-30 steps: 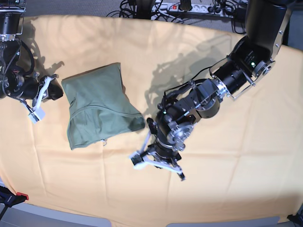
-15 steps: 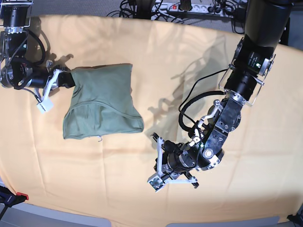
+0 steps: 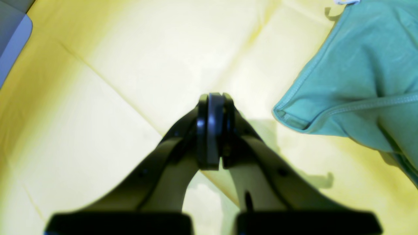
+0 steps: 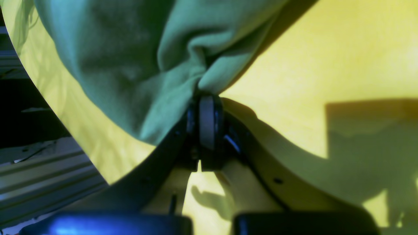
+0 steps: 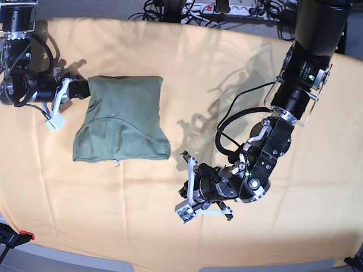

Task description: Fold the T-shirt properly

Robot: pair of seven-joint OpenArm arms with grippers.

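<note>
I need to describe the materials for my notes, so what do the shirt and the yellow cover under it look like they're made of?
The T-shirt looks like thin, soft knit fabric, probably cotton, matte: it bunches into soft folds and shows a stitched hem. The table cloth looks like thin, smooth sheet material holding sharp fold creases; whether woven or plastic is unclear.

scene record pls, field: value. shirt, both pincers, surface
garment: T-shirt, sage green, folded to a rough rectangle, partly lifted off the cloth
surface: yellow-orange table cloth
right pincer: shut on a bunched corner of the T-shirt
left pincer: shut, holding nothing, over bare cloth, apart from the shirt's near corner
background: cables and power strip behind the table
</note>
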